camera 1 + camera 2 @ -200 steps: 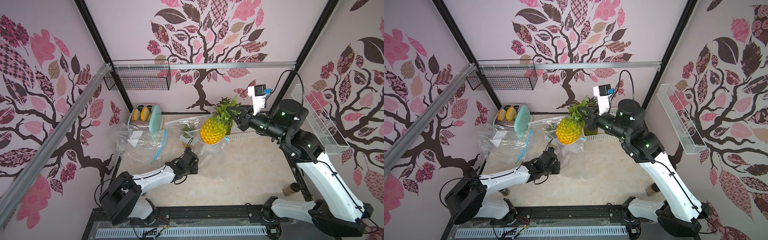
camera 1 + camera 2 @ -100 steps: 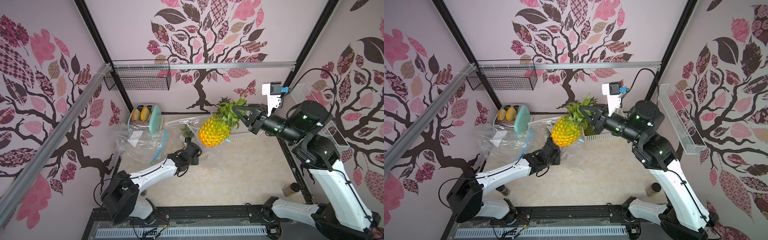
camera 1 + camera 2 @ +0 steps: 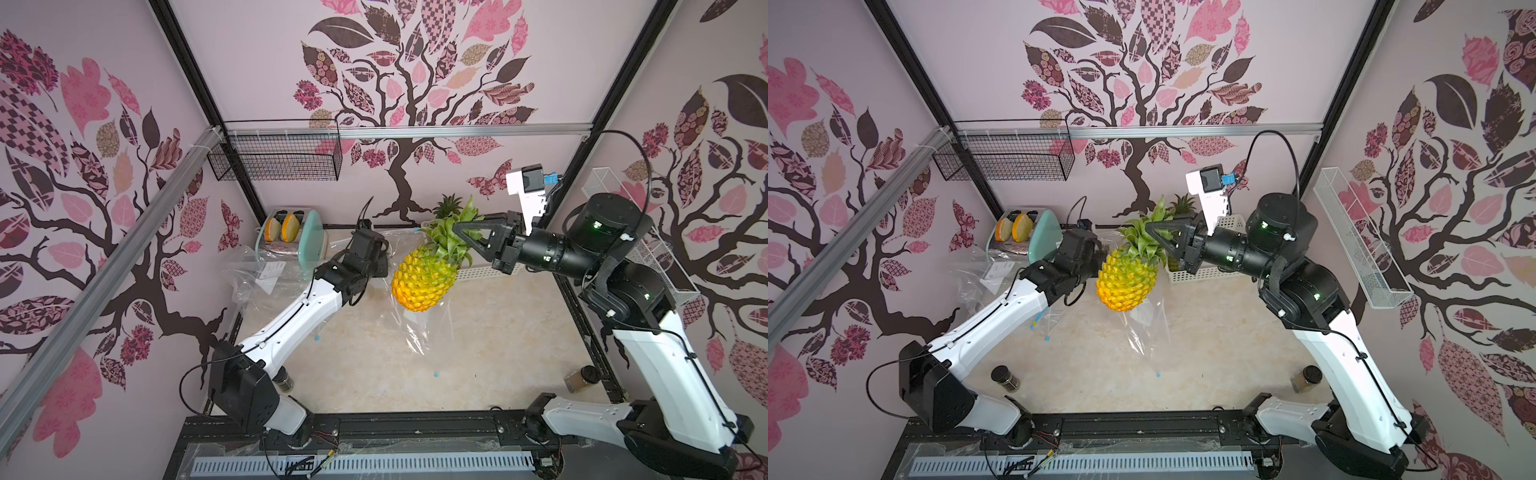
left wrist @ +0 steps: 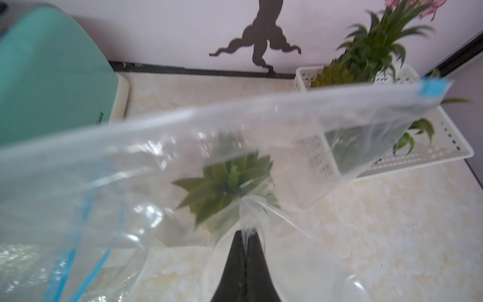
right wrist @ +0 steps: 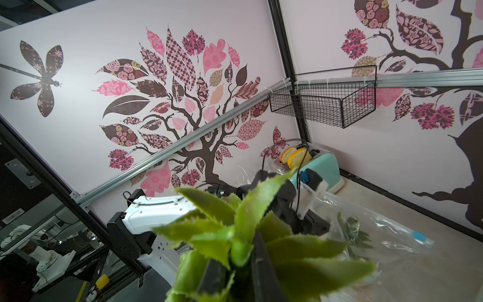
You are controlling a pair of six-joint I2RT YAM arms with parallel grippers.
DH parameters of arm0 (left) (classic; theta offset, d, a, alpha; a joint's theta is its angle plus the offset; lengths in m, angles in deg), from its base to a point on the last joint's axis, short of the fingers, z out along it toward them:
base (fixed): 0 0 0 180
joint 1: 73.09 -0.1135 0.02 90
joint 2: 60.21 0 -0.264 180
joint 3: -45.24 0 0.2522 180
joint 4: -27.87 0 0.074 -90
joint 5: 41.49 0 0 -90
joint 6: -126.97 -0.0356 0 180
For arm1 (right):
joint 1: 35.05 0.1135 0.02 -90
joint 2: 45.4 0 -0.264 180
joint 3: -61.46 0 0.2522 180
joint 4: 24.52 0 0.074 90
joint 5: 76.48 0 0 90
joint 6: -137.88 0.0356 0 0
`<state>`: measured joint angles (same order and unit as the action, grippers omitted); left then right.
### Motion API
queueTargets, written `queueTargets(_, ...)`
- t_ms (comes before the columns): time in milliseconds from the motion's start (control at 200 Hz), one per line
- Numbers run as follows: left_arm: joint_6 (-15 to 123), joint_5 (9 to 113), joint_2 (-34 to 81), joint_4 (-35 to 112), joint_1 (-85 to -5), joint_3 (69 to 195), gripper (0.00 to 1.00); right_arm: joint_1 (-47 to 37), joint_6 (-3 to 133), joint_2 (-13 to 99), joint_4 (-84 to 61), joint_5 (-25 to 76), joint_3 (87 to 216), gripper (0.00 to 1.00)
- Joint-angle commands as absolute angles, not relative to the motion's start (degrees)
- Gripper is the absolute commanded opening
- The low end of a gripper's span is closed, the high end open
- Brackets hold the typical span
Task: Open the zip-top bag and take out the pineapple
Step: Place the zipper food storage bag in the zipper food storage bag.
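Note:
The yellow pineapple (image 3: 424, 278) (image 3: 1125, 282) hangs in the air above the middle of the table. My right gripper (image 3: 461, 232) (image 3: 1152, 228) (image 5: 235, 261) is shut on its green crown (image 5: 235, 222). The clear zip-top bag (image 3: 424, 332) (image 3: 1146, 328) (image 4: 287, 130) trails below and behind the fruit. Its blue slider (image 4: 433, 87) sits at one end of the zip edge. My left gripper (image 4: 245, 232) is shut on a pinched fold of the bag. In both top views its fingers are hidden behind the wrist (image 3: 365, 249). Green leaves (image 4: 230, 183) show through the plastic.
A teal toaster (image 3: 291, 241) with bread stands at the back left, with crumpled clear bags (image 3: 257, 274) beside it. A white basket (image 3: 486, 270) holding other pineapples is at the back. A black wire basket (image 3: 274, 158) hangs on the wall. Small jars (image 3: 582, 378) (image 3: 1003, 376) stand near the front.
My left arm has lifted and reached toward the back wall, pulling the bag with it. My right arm has moved only a little, and the pineapple hangs a little lower in the picture.

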<state>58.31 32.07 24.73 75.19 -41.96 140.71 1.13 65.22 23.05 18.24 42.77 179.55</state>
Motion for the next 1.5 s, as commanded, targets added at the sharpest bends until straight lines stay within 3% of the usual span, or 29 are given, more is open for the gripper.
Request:
queueTargets(0,51.37,35.14,21.71,81.78,-46.14,147.20,0.00,0.80,62.03,21.91,18.42,40.82,182.09,0.00)
queueTargets(220,43.12,39.01,17.50,98.32,-53.02,166.13,0.00,0.72,56.42,20.96,22.33,28.76,181.22,0.00)
queueTargets(430,38.15,37.89,13.71,106.15,-62.37,175.42,0.00,0.63,53.40,22.00,23.17,21.43,180.17,0.00)
queueTargets(905,38.20,40.73,15.83,99.62,-85.37,161.18,0.00,-1.52,49.17,22.43,23.34,10.05,176.43,0.00)
queueTargets(1490,38.94,40.11,19.83,91.21,-86.54,154.87,0.00,-1.83,48.15,24.47,22.33,8.83,173.96,0.00)
